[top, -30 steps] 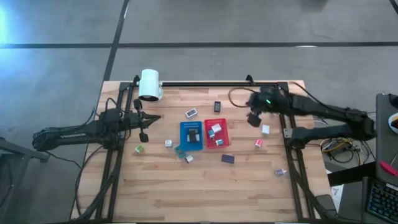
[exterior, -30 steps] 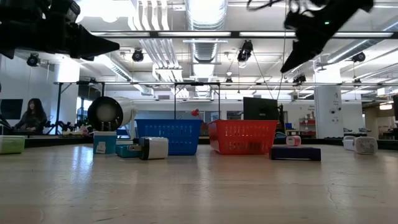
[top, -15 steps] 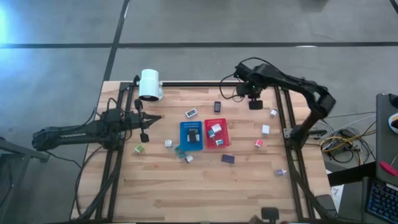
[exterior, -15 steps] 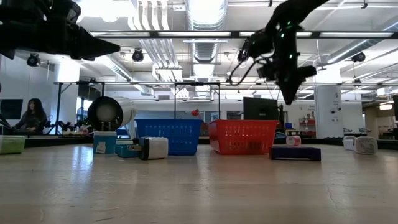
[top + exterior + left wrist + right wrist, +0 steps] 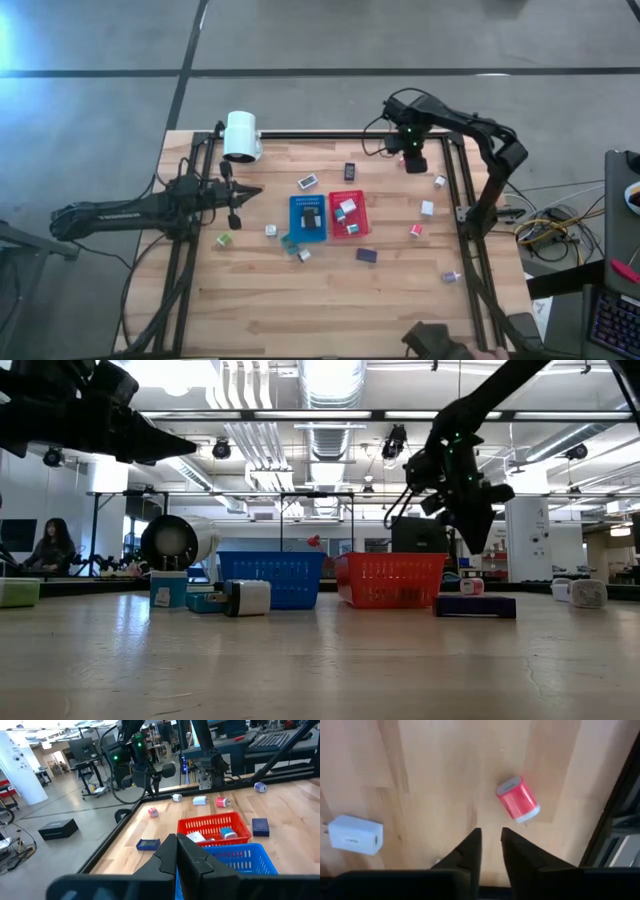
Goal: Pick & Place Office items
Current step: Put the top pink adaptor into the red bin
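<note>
From above, the pale plank table [image 5: 330, 300] carries a flat blue tray [image 5: 308, 218] and a red tray [image 5: 348, 214] side by side at its middle, with the office items scattered around them: a small green block [image 5: 223, 240] toward the left, a dark blue flat piece [image 5: 366, 255] in front of the red tray, a white block [image 5: 427, 208] and a pink-red piece [image 5: 415, 231] to the right. A white cylindrical lamp head [image 5: 241, 136] sits at the far left corner. The right gripper [image 5: 413, 164] hangs over the far edge near the right rail; the left gripper [image 5: 236, 205] waits over the table's left side. From table height, the trays read as ribbed plastic baskets, blue and red, and the right gripper [image 5: 478, 538] points down, well above the wood. The left wrist camera shows the left gripper [image 5: 178, 851] with its dark, wedge-shaped fingers pressed together. The right wrist camera shows the right gripper [image 5: 490, 842] with its fingers nearly together, a narrow gap between them, over bare grained wood; just beyond lie a glossy red cylindrical item [image 5: 518, 799] with pale end caps and a white boxy charger [image 5: 355, 835], well apart from each other.
</note>
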